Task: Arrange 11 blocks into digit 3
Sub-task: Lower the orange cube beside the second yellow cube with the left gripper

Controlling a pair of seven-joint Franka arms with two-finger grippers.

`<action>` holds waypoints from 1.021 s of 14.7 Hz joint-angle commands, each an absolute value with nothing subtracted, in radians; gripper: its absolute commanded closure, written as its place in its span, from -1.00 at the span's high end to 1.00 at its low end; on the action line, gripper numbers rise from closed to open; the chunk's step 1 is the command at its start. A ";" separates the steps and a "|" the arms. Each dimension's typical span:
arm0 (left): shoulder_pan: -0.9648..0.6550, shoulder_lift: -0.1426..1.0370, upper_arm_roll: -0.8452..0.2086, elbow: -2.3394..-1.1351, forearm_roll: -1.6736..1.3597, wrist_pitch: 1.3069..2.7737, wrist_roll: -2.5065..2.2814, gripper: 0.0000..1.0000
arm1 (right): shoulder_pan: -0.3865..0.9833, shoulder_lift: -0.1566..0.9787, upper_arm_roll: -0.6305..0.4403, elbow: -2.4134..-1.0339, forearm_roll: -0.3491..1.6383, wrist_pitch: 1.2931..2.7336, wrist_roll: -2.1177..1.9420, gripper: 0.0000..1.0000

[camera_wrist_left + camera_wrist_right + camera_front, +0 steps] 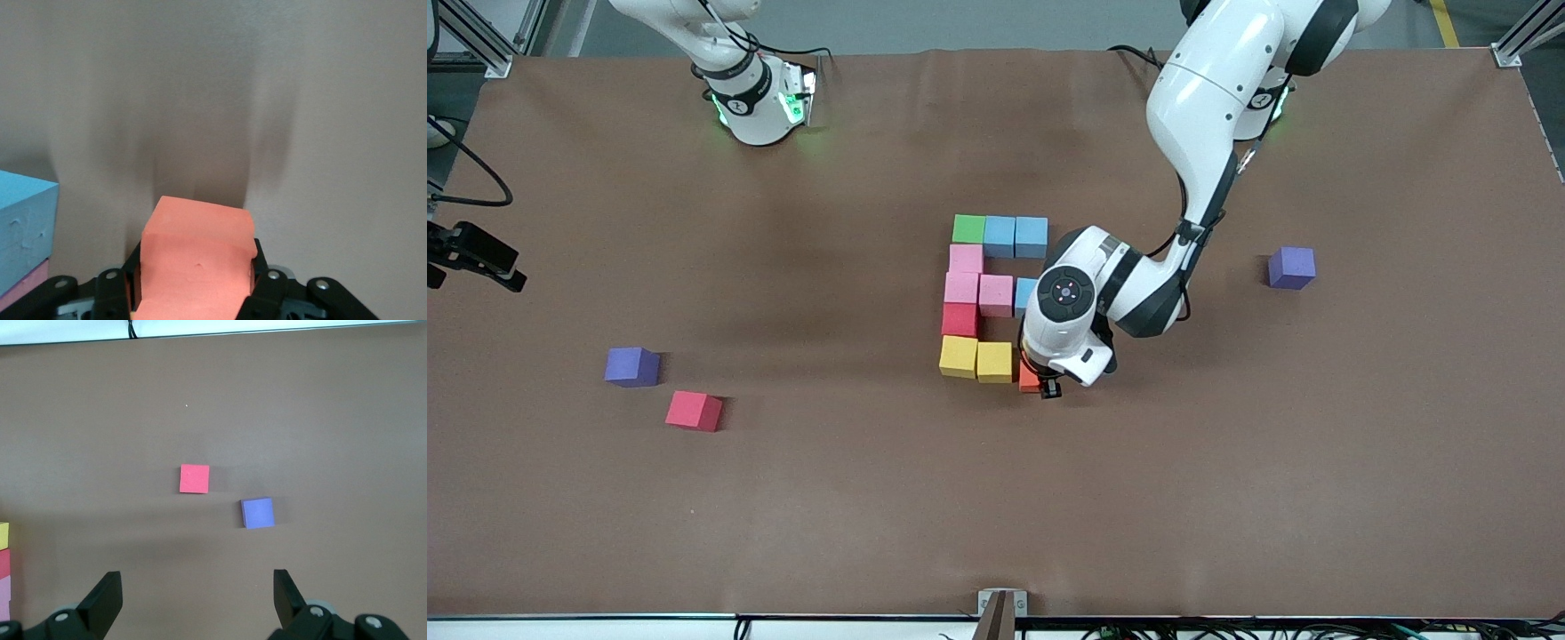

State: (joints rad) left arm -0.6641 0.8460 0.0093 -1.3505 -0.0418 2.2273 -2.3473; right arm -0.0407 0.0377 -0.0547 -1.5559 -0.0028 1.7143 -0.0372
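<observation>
The digit 3 figure stands mid-table. Its top bar is a green block (968,228) and two light blue blocks (1015,236). Pink blocks (963,274) and a red block (959,319) form the side. The middle bar is a pink block (996,295) and a part-hidden light blue block (1025,292). Two yellow blocks (975,358) make the bottom bar. My left gripper (1040,384) (195,273) is shut on the orange block (1029,380) (200,247), down by the table beside the end yellow block. My right gripper (198,590) is open with nothing in it; its arm (751,93) waits by its base.
A loose red cube (694,411) (194,479) and a purple cube (632,366) (257,513) lie toward the right arm's end. Another purple cube (1291,268) sits toward the left arm's end. In the left wrist view a light blue block (23,227) shows beside the orange one.
</observation>
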 commanded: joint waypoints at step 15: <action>-0.693 0.882 0.023 -1.310 -0.025 2.210 -2.408 -0.66 | -0.064 0.040 -0.043 -1.555 -0.009 1.710 -0.044 1.00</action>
State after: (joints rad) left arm -0.6792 0.8667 0.0100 -1.3382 -0.0418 2.2197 -2.3799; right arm -0.0453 0.0392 -0.0567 -1.5564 -0.0029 1.7130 -0.0371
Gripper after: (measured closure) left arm 0.396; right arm 0.000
